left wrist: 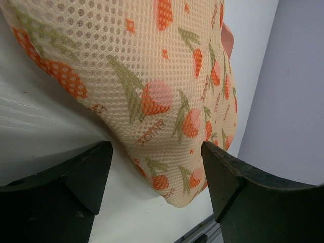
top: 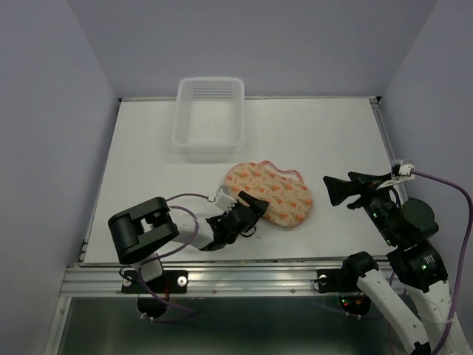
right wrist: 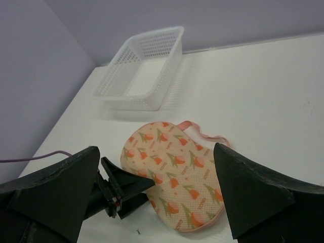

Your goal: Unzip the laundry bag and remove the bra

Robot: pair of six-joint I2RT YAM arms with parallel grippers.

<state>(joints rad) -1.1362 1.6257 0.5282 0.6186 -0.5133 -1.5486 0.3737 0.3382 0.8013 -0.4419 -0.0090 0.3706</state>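
The laundry bag (top: pixel 272 194), a cream peanut-shaped pouch with orange and green prints and pink trim, lies flat at the table's middle front. A pink loop (top: pixel 286 171) sticks out at its far edge. My left gripper (top: pixel 253 208) is open at the bag's near left edge. In the left wrist view its jaws (left wrist: pixel 156 152) stand either side of the bag's rounded end (left wrist: pixel 152 76). My right gripper (top: pixel 330 191) is open and empty, held above the table to the right of the bag (right wrist: pixel 177 172). The bra is hidden.
A white perforated basket (top: pixel 211 115) stands at the back of the white table (top: pixel 325 133), behind the bag; it also shows in the right wrist view (right wrist: pixel 142 76). Purple walls close in the left, back and right. A metal rail (top: pixel 222 277) runs along the front edge.
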